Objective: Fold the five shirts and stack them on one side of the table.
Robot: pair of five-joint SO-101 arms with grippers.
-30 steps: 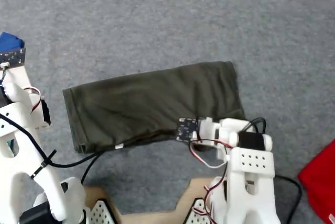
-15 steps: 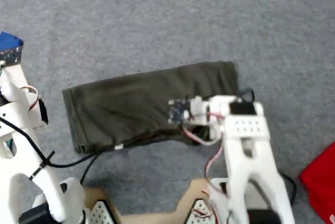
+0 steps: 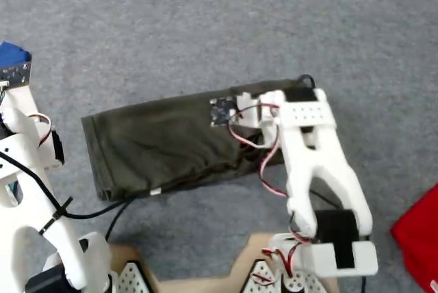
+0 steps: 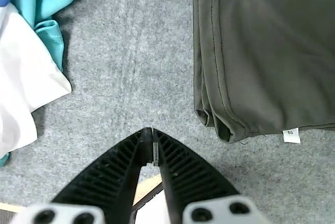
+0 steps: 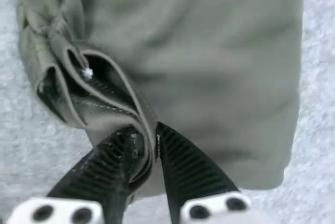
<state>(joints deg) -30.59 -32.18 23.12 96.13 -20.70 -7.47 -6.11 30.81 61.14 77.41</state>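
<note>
- Pinched tight in the right gripper (image 5: 148, 139): a bunched, layered edge of the olive shirt (image 5: 209, 51), with the rest of the cloth spread out beyond the fingertips.
- From the high view, laid as a long band on the grey table (image 3: 205, 26), apparently already doubled lengthwise, one end at the right gripper and the other stretching well away from it.
- Judged as mid-fold: lengthwise fold done, crosswise fold only just in hand, no neat packet yet.
- At the left gripper (image 4: 152, 136), nothing held, tips pressed together over bare table.
- Near that gripper, just ahead and off to one side: the olive shirt's far end, with its small white tag (image 4: 291, 135) at the corner.
- On the opposite side of the left gripper from the olive shirt: a teal shirt (image 4: 49, 4) and a white garment (image 4: 26, 93), crumpled and overlapping, unfolded by the look of them.
- Well off to the outer side of the right gripper: a red shirt (image 3: 419, 238), loose at the table edge, likewise not folded.
- Out beyond the left gripper, a scrap of blue cloth (image 3: 12, 53), too little on view to call a shirt.
- By this reckoning: first shirt partway, the others waiting, stacking on one side all to come.
</note>
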